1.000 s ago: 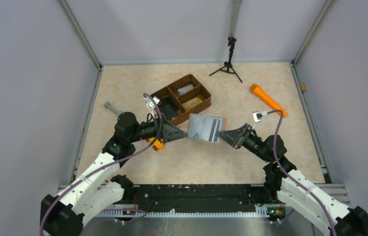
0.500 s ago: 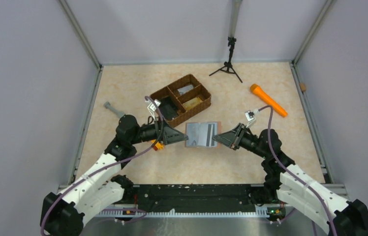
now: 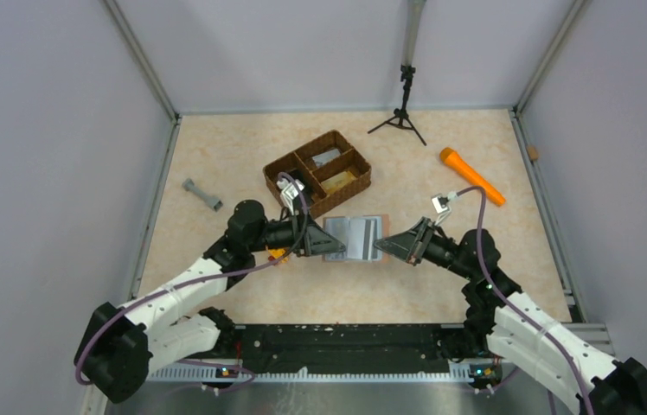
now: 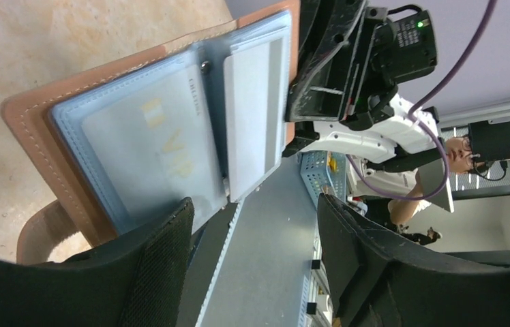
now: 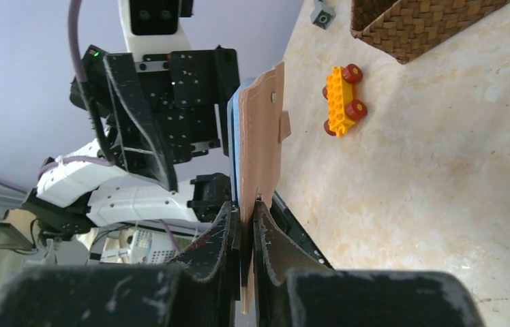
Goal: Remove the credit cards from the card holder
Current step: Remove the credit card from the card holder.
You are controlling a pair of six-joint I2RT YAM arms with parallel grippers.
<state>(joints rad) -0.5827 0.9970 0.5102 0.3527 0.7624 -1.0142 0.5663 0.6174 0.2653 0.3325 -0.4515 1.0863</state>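
Note:
The card holder (image 3: pixel 353 239) is open, tan outside and pale blue-grey inside, and held off the table between the two arms. My right gripper (image 3: pixel 381 246) is shut on its right edge; the right wrist view shows the tan cover (image 5: pixel 260 136) edge-on, pinched between the fingers of that gripper (image 5: pixel 247 208). My left gripper (image 3: pixel 318 242) is open at the holder's left edge. In the left wrist view the open holder (image 4: pixel 41 129) faces me with pale cards (image 4: pixel 150 129) in clear sleeves, just beyond the open gripper (image 4: pixel 253 204).
A brown woven three-compartment basket (image 3: pixel 318 173) stands just behind the holder. A yellow toy brick car (image 3: pixel 278 254) lies under my left arm. A grey tool (image 3: pixel 202 194) lies at the left, an orange flashlight (image 3: pixel 471 175) at the right, a small black tripod (image 3: pixel 402 108) at the back.
The right gripper has carried the card holder a little toward the left and nearer. The left arm has reached right, bringing its open gripper up to the holder's left edge.

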